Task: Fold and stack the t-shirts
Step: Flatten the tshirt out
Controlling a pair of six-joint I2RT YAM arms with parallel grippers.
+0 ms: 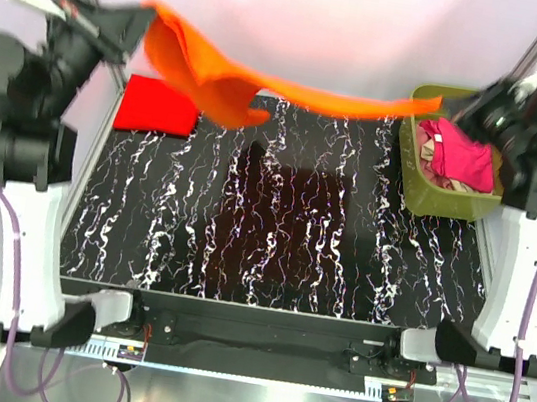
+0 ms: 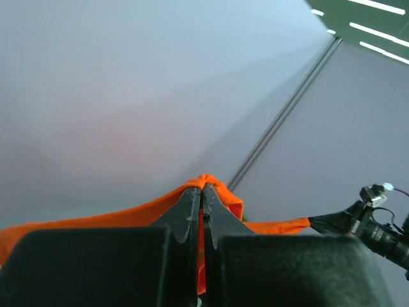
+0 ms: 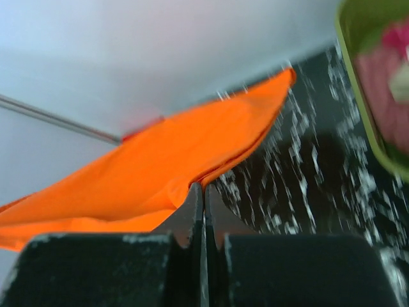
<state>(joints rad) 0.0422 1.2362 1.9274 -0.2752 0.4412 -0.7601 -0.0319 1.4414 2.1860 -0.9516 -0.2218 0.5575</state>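
Observation:
An orange t-shirt (image 1: 266,84) hangs stretched in the air between both grippers, above the far part of the black marbled table (image 1: 274,232). My left gripper (image 1: 143,12) is shut on its left end, and cloth bulges over the tips in the left wrist view (image 2: 202,187). My right gripper (image 1: 446,106) is shut on its right end, shown in the right wrist view (image 3: 203,187) with the orange t-shirt (image 3: 160,166) spreading away. A folded red t-shirt (image 1: 156,105) lies at the table's far left.
A green basket (image 1: 409,172) at the far right holds pink t-shirts (image 1: 458,153); it also shows in the right wrist view (image 3: 358,96). White walls and metal frame posts enclose the table. The right gripper (image 2: 323,222) shows in the left wrist view.

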